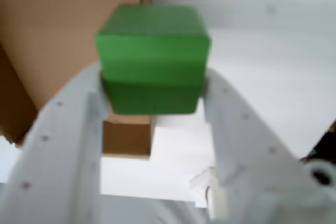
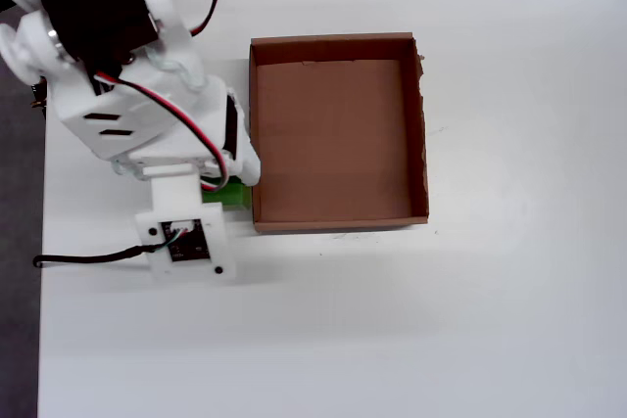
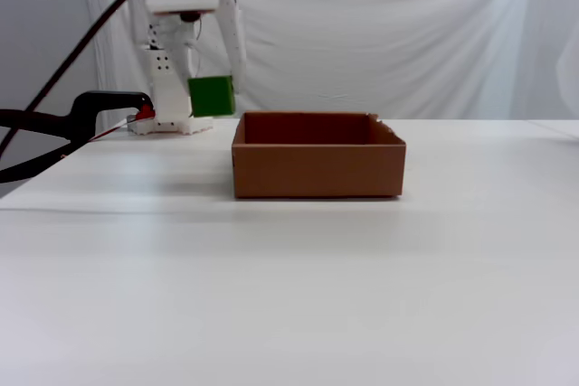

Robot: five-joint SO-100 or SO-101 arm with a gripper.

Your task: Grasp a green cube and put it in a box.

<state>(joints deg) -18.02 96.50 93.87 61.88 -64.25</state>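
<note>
The green cube point(image 1: 152, 59) is held between my gripper's point(image 1: 153, 93) two white fingers, which are shut on its sides. In the fixed view the cube point(image 3: 212, 96) hangs in the air above the table, just left of the box point(image 3: 317, 169) and slightly above its rim. In the overhead view only a green sliver of the cube point(image 2: 233, 193) shows under the arm, beside the box's left wall point(image 2: 253, 134). The box is a shallow brown cardboard tray, and its floor is bare. In the wrist view the box point(image 1: 63, 35) lies behind and left of the cube.
The white arm base point(image 3: 172, 88) stands at the back left in the fixed view. A black clamp with a red tip point(image 3: 90, 110) and black cable reach in from the left. A white cloth backdrop point(image 3: 389, 33) hangs behind the table.
</note>
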